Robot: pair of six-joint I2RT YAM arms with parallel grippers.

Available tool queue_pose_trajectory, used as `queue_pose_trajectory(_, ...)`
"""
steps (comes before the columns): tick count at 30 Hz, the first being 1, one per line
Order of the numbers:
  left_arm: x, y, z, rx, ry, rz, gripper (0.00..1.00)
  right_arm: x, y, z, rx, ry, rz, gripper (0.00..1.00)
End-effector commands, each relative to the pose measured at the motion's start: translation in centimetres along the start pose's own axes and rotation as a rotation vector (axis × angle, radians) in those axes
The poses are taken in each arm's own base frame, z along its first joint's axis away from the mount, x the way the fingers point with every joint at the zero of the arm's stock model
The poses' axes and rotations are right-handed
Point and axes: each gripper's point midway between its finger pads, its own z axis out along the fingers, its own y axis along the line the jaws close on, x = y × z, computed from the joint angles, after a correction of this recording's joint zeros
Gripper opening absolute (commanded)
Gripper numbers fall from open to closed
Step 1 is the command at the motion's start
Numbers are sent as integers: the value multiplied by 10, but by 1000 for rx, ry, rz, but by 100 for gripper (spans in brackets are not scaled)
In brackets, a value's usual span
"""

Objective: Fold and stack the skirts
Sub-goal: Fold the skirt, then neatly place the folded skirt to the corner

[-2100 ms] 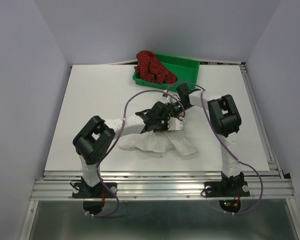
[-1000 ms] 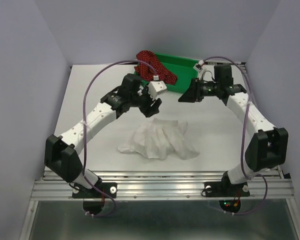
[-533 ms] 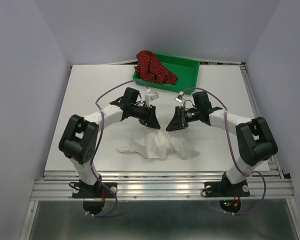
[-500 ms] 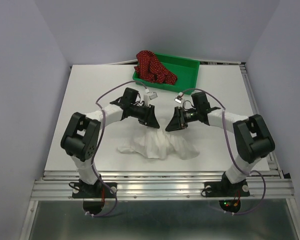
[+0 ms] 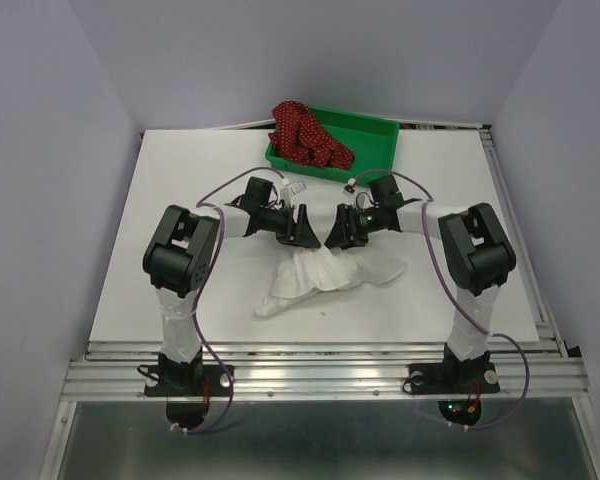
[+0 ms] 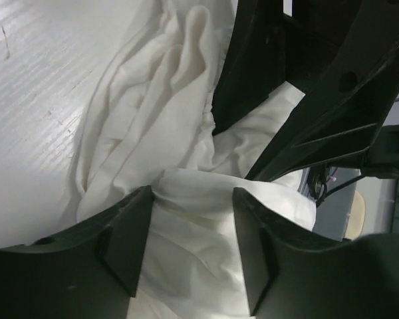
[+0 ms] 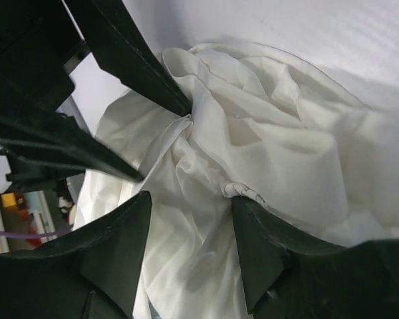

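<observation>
Half open around the white skirt from opposite sides, the left gripper and the right gripper meet almost tip to tip near the middle of the table, the left reaching in from 9 o'clock and the right from 3 o'clock. Each is opening around the cloth. In the left wrist view a thick fold of white fills the gap between its fingers, and the cloth gathers to a point where the other gripper's dark tip meets it. In the right wrist view the same holds the other way round: white folds lie between its fingers, and creases run together at the left gripper's tip toward 11 o'clock. From the grippers the skirt falls to the table in a rumpled heap, one lobe spreading toward 4 o'clock and a narrower tail trailing toward 7 o'clock. The left arm is bent up at 8 o'clock of the grippers and the right arm at 4 o'clock. At 12 o'clock, by the table's far edge, the green tray holds the red skirt, which is heaped in its 9 o'clock end, hangs over the rim there and lies well apart from the white one.
</observation>
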Motion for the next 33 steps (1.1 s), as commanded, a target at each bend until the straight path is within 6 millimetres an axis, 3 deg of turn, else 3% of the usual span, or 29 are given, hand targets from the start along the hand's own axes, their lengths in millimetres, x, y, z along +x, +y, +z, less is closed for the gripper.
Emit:
queue_pose_trajectory(1, -36, -37, -26, -42, -73, 196, 70, -37, 1, -25, 154, -116, -150, 60)
queue_pose_trajectory(3, -55, -53, -43, -88, -118, 293, 78, -50, 22, -41, 159, -162, -191, 61)
queue_pose_trajectory(4, -59, -51, -55, -157, -130, 303, 80, -53, 35, -46, 163, -179, -223, 61)
queue_pose_trajectory(5, -75, -67, -76, -194, -191, 383, 87, -59, 52, -59, 196, -225, -262, 62)
queue_pose_trajectory(7, -92, -85, -109, -291, -287, 445, 98, -57, 65, -68, 240, -255, -335, 68)
queue_pose_trajectory(9, -105, -94, -134, -356, -346, 479, 99, -42, 77, -71, 309, -254, -419, 75)
queue_pose_trajectory(11, -116, -102, -162, -450, -400, 519, 99, -30, 76, -72, 381, -238, -484, 80)
queue_pose_trajectory(13, -116, -104, -177, -494, -413, 522, 99, -5, 73, -58, 412, -174, -505, 80)
queue_pose_trajectory(16, -119, -99, -194, -540, -429, 480, 99, 19, 64, -42, 459, -112, -522, 80)
queue_pose_trajectory(18, -114, -93, -198, -536, -410, 439, 99, 22, 61, -38, 486, -122, -544, 80)
queue_pose_trajectory(21, -108, -87, -201, -542, -406, 415, 99, 33, 48, -27, 510, -92, -521, 80)
queue_pose_trajectory(26, -107, -82, -207, -562, -434, 414, 99, 42, -14, -5, 677, -11, -456, 80)
queue_pose_trajectory(28, -107, -79, -209, -569, -433, 409, 99, 41, -35, -8, 751, 1, -451, 78)
queue_pose_trajectory(32, -108, -76, -213, -582, -427, 417, 99, 34, -75, -41, 837, 8, -385, 79)
queue_pose_trajectory(33, -109, -74, -215, -589, -427, 426, 99, 29, -91, -64, 869, -14, -341, 80)
